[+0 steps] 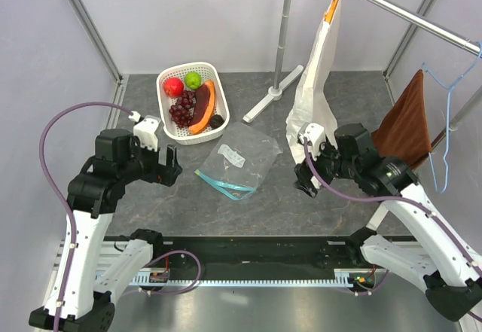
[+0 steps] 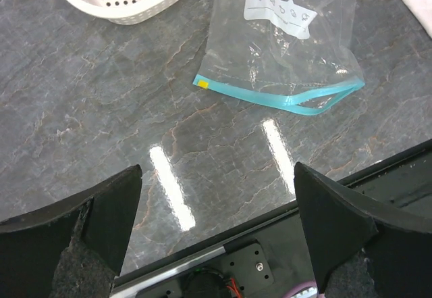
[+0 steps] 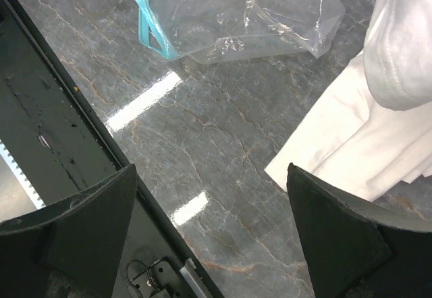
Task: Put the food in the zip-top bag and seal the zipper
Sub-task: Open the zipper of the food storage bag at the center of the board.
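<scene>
The clear zip-top bag (image 1: pixel 242 159) lies flat mid-table, its teal zipper (image 1: pixel 224 184) along the near edge and partly gaping. It also shows in the left wrist view (image 2: pixel 283 48) and the right wrist view (image 3: pixel 250 14). The food sits in a white basket (image 1: pixel 167 80): red apple (image 1: pixel 174 86), green fruit (image 1: pixel 193 80), grape bunch (image 1: pixel 181 110), papaya slice (image 1: pixel 203 106), small dark ball (image 1: pixel 216 121). My left gripper (image 1: pixel 173 165) is open and empty, left of the bag. My right gripper (image 1: pixel 303 183) is open and empty, right of the bag.
A long white cloth hangs from a rail at the back right, its foot resting on the table (image 3: pixel 364 129). A grey stand base (image 1: pixel 271 95) lies behind the zip-top bag. A brown cloth (image 1: pixel 407 125) hangs at the right.
</scene>
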You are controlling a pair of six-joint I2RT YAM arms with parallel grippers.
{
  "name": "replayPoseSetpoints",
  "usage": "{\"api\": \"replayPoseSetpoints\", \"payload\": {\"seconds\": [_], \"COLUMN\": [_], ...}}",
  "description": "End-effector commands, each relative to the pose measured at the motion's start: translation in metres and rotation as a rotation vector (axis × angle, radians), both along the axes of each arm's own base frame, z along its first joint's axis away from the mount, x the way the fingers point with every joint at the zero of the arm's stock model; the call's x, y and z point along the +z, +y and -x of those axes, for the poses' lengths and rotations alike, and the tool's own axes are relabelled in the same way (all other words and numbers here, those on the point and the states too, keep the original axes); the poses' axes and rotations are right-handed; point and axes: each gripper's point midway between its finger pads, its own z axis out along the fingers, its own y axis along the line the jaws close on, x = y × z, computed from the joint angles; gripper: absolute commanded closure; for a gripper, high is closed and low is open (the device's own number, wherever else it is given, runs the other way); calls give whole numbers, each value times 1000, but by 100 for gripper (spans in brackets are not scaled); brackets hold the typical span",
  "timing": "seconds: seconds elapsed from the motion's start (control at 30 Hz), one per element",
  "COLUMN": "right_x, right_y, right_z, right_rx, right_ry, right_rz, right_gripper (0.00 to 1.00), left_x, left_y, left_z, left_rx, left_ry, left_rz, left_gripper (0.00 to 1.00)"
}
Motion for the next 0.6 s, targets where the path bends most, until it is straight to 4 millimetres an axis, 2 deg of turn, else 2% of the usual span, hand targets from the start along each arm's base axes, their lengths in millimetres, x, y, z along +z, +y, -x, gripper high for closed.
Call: {"api": "replayPoseSetpoints", "payload": {"seconds": [0.0,0.13,0.3,0.33,0.4,0.43,0.5,0.57], "right_x": [12,-4,-13,-20,-17,-22,-13,-20], "right_y": [14,31,56,65,79,89,104,121], "right_z": [-12,-15,-18,-16,-21,-21,-29,-31], "right_rx": [15,63,140,170,181,194,188,217], "right_ry": [-15,18,-12,4,-13,4,-32,-52], "right_rz": [-44,-11,54,73,68,74,63,109], "right_gripper": [2,2,2,2,2,3,4,4], "left_x": [7,7,8,11,16,23,28,36], "left_y": [8,17,20,21,26,32,35,35], "left_z": [-8,-14,-19,-21,-24,-27,-30,-33], "left_rx": [131,228,284,313,360,404,437,447], "left_ry": [-18,-12,-13,-19,-33,-48,-55,-59], "left_rz": [51,58,97,119,136,153,175,218], "left_gripper": [0,0,0,0,0,0,0,0]}}
